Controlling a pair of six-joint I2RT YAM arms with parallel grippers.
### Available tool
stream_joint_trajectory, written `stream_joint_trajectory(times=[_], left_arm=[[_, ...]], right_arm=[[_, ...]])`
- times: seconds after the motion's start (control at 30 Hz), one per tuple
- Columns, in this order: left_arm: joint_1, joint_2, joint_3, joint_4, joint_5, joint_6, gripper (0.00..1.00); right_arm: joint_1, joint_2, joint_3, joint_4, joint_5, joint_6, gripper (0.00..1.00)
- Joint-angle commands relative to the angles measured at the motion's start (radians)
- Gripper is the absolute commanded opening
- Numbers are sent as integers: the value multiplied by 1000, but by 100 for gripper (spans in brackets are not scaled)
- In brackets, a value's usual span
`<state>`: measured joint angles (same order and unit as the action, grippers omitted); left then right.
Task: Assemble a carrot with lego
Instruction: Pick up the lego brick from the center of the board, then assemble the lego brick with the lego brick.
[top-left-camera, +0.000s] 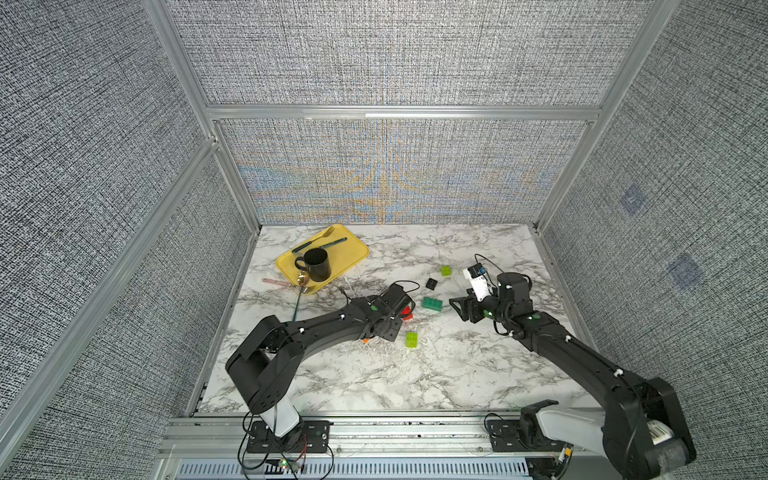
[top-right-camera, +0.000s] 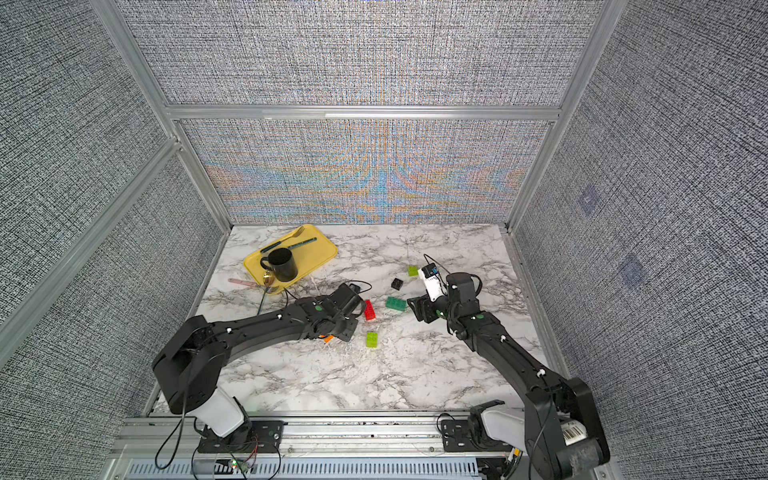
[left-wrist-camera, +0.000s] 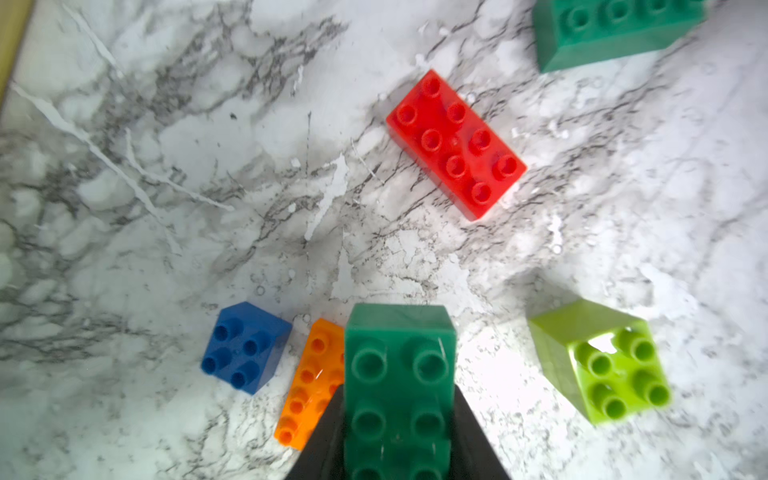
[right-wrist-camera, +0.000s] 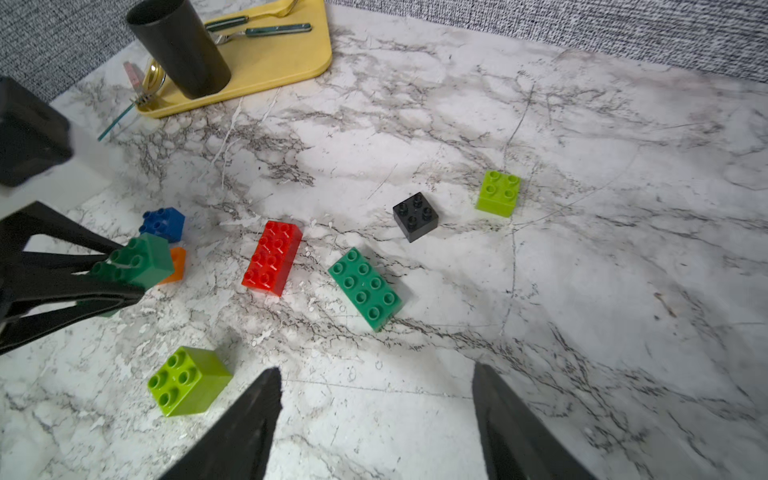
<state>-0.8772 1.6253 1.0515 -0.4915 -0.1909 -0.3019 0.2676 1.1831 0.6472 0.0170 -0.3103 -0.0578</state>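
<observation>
The carrot is out of view; the lego lies as separate bricks on the marble table. My left gripper is shut on a dark green oblong brick, which partly hides the orange brick. A blue square sits beside the orange one. Beyond them lie the red oblong, a second dark green oblong, a black square and two lime squares. My right gripper hangs open over bare table, with nothing between its fingers.
A yellow tray at the back left carries a black mug and cutlery. A pink strip and a gold piece lie at the tray's near edge. Grey fabric walls with metal rails close in the table on three sides.
</observation>
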Motion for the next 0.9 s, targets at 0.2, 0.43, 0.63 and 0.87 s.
stream_joint_trajectory(times=[0.2, 0.43, 0.63, 0.87], left_arm=[[-3, -9, 90, -122, 301, 502, 19], [-5, 177, 291, -270, 372, 755, 19], [-8, 219, 338, -263, 430, 900, 18], [-9, 251, 354, -274, 439, 965, 18]], right_arm=[[-52, -83, -53, 46, 65, 60, 74], [-74, -107, -67, 46, 73, 65, 74], [-83, -114, -77, 51, 68, 64, 74], [-84, -96, -76, 57, 62, 63, 74]])
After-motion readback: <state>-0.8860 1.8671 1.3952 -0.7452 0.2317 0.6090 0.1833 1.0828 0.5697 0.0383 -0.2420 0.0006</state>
